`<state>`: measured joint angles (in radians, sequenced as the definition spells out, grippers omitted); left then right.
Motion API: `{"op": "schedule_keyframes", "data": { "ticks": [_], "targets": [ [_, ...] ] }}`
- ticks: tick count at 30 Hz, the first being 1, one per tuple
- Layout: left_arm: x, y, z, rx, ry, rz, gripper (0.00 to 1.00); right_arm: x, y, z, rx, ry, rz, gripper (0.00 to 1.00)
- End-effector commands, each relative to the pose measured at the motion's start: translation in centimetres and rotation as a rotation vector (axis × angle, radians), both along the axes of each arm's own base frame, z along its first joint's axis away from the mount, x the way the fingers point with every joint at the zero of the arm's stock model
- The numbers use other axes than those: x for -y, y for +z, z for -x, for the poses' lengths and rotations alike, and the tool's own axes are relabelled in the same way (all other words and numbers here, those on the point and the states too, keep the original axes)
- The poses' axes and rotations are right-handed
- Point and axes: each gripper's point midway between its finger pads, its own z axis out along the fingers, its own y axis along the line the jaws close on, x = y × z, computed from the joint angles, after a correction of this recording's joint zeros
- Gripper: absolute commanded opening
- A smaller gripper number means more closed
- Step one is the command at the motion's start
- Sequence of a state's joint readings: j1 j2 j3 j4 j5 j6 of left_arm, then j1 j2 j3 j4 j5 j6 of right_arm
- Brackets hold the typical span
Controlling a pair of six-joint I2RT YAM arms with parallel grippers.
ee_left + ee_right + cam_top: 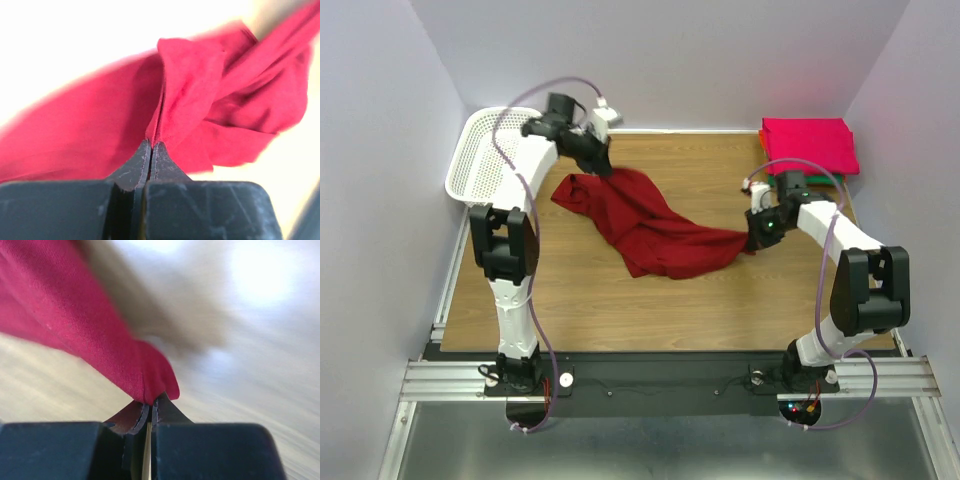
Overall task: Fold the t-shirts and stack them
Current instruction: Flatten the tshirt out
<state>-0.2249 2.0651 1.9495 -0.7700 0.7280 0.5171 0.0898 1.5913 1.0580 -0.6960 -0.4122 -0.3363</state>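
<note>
A large dark red t-shirt point(650, 225) lies crumpled across the middle of the wooden table. My left gripper point(603, 160) is shut on its far edge and holds that part lifted; the pinched fold shows in the left wrist view point(180, 95) at the gripper point(151, 145). My right gripper point(752, 238) is shut on the shirt's right tip, which shows in the right wrist view point(100, 340) at the gripper point(151, 404). A folded bright pink t-shirt point(808, 143) tops a stack at the far right corner, with a green edge point(855, 168) under it.
A white lattice basket point(485, 152) stands at the far left corner. The wooden table point(650, 310) has walls on its left, right and far sides. A metal rail runs along the near edge at the arm bases.
</note>
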Motion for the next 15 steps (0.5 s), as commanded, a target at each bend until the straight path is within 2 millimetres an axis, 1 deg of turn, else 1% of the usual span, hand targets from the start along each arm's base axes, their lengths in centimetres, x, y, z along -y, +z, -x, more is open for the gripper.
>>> {"op": "schedule_keyframes", "data": {
  "ticks": [1, 2, 3, 5, 6, 7, 8, 9, 10, 11, 12, 13, 15],
  "targets": [
    [-5.9, 13.3, -3.2, 0.326, 0.173, 0.006, 0.00, 5.4, 5.4, -3.1, 0.172, -0.038, 0.125, 0.01],
    [-7.0, 14.4, -3.6, 0.365, 0.212, -0.021, 0.00, 6.4, 6.5, -3.5, 0.203, -0.054, 0.148, 0.01],
    [-8.4, 16.9, -3.7, 0.436, 0.246, -0.031, 0.00, 7.3, 7.7, -4.2, 0.246, -0.051, 0.195, 0.01],
    [-10.0, 18.8, -3.9, 0.502, 0.303, -0.061, 0.00, 8.8, 9.5, -5.2, 0.301, -0.071, 0.250, 0.01],
    [-11.0, 20.8, -3.6, 0.560, 0.337, -0.061, 0.00, 9.9, 11.5, -6.2, 0.356, -0.085, 0.294, 0.01],
    [-11.7, 21.8, -3.5, 0.592, 0.358, -0.064, 0.00, 10.6, 12.6, -6.8, 0.387, -0.102, 0.316, 0.01],
    [-12.4, 23.1, -3.7, 0.638, 0.388, -0.066, 0.00, 11.9, 13.6, -7.3, 0.408, -0.131, 0.353, 0.01],
    [-13.3, 25.0, -3.1, 0.688, 0.419, -0.064, 0.00, 12.7, 16.0, -8.4, 0.469, -0.146, 0.378, 0.01],
    [-14.0, 26.2, -2.8, 0.725, 0.445, -0.063, 0.00, 13.4, 17.2, -8.9, 0.497, -0.161, 0.396, 0.00],
    [-14.7, 27.4, -3.1, 0.773, 0.477, -0.056, 0.00, 14.6, 18.6, -9.4, 0.524, -0.189, 0.426, 0.00],
    [-14.8, 29.4, -2.0, 0.824, 0.486, -0.043, 0.00, 15.1, 19.9, -9.8, 0.554, -0.201, 0.439, 0.01],
    [-16.2, 30.4, -1.9, 0.859, 0.523, -0.051, 0.00, 16.0, 22.4, -10.6, 0.612, -0.229, 0.455, 0.01],
    [-16.8, 32.7, -1.3, 0.928, 0.548, -0.037, 0.00, 16.7, 25.0, -11.0, 0.670, -0.253, 0.485, 0.01]
  ]
}}
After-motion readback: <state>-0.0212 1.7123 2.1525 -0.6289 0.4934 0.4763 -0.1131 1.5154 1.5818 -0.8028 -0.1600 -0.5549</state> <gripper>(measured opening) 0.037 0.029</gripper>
